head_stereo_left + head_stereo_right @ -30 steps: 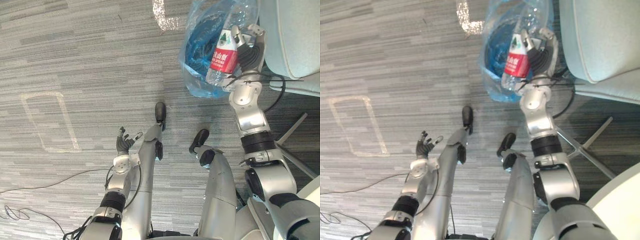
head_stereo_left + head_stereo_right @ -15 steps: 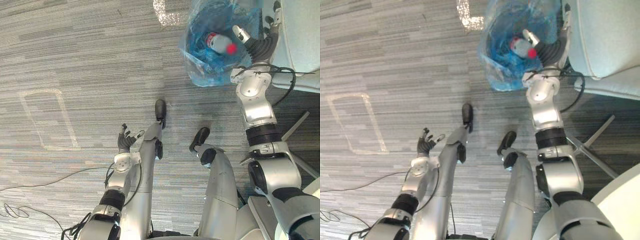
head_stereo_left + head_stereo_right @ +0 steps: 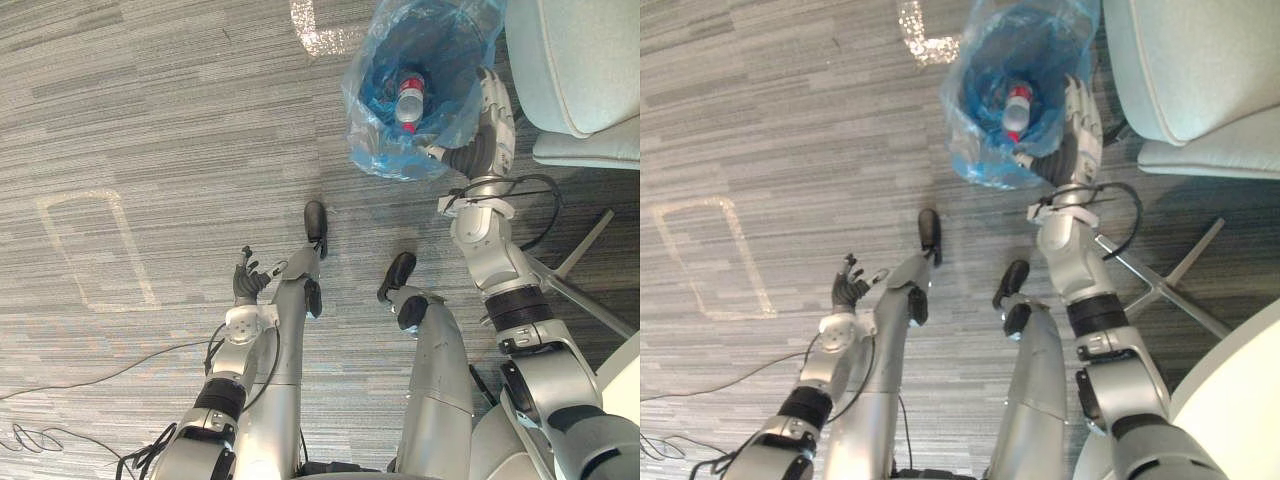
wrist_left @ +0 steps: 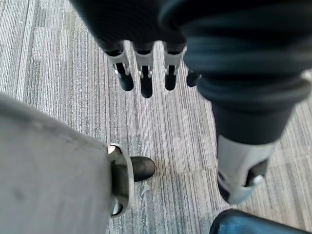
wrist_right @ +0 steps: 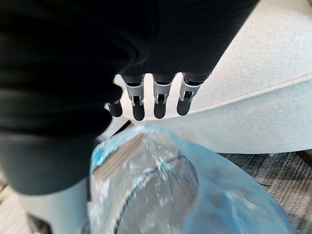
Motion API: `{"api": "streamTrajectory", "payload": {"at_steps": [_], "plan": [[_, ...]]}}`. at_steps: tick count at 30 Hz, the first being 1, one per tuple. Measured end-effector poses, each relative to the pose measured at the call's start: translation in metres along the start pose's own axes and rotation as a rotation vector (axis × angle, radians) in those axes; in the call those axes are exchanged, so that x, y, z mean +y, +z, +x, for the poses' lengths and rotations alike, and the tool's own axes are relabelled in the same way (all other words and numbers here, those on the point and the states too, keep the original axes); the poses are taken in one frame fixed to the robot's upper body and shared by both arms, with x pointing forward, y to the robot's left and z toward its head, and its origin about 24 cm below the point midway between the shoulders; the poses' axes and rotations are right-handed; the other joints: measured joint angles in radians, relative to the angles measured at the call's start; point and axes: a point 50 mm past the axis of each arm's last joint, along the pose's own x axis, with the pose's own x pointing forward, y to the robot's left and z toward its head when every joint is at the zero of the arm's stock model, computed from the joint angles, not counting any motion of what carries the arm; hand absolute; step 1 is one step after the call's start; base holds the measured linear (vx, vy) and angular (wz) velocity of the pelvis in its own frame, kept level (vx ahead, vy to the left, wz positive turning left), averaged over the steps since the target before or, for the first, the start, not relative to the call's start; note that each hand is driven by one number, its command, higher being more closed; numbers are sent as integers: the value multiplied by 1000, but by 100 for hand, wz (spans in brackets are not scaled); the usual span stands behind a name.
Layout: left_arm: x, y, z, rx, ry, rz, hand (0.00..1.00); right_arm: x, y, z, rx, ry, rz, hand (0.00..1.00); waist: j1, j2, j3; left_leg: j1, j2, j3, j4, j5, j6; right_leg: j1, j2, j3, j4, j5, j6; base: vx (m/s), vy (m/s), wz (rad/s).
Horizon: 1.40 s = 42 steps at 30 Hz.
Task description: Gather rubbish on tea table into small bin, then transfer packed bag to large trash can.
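Note:
A small bin lined with a blue plastic bag (image 3: 385, 150) stands on the carpet ahead. A clear water bottle with a red label (image 3: 408, 100) lies inside it, cap toward me. My right hand (image 3: 490, 120) hovers at the bin's right rim with straight fingers (image 5: 156, 100), open and holding nothing, the bag's rim (image 5: 195, 185) just under them. Down by my side, my left hand (image 3: 245, 285) hangs over bare carpet with its fingers (image 4: 145, 78) relaxed and open.
A pale grey upholstered chair (image 3: 575, 70) stands close against the bin's right side, and a white table's metal legs (image 3: 590, 300) spread over the floor on my right. The table's edge (image 3: 1240, 400) shows at lower right. A taped rectangle (image 3: 95, 250) marks the carpet on the left.
My right hand has let go of the water bottle, which has dropped into the bin. The hand has opened and come down beside the bin's right rim. The left hand has stayed put.

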Motion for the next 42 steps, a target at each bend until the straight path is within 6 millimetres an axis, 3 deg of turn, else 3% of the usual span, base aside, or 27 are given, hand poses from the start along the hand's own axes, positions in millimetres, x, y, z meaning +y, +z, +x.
{"api": "streamTrajectory", "payload": {"at_steps": [9,19,20,34,42], "plan": [[-1,8,3,-37,-5,-25,0,36,-12,-4,32,206,-184,0,3,0,0,-34,4,-3,-5,1,2,-19,3,-17,-12,2,0,-52,14,1],[-7,14,4,-56,-19,-50,0,70,-18,-24,1,437,-348,0,5,2,-2,-57,-7,-27,-13,4,-2,-34,0,-34,-7,-1,1,-49,10,6],[-7,15,5,-61,-21,-52,0,72,-21,-26,13,452,-354,100,5,1,-4,-64,-9,-27,-10,4,-1,-44,-4,-33,1,-1,1,-60,11,5],[-16,20,4,-73,-38,-79,0,75,-26,-29,36,501,-367,100,4,1,-6,-70,-10,-29,6,6,-3,-51,-9,-34,23,-14,-8,-69,10,1],[-18,22,3,-77,-40,-98,0,68,-7,-20,3,419,-251,100,1,1,-6,-72,7,-29,38,9,3,-50,3,-29,34,-13,-9,-69,5,-5]]}}
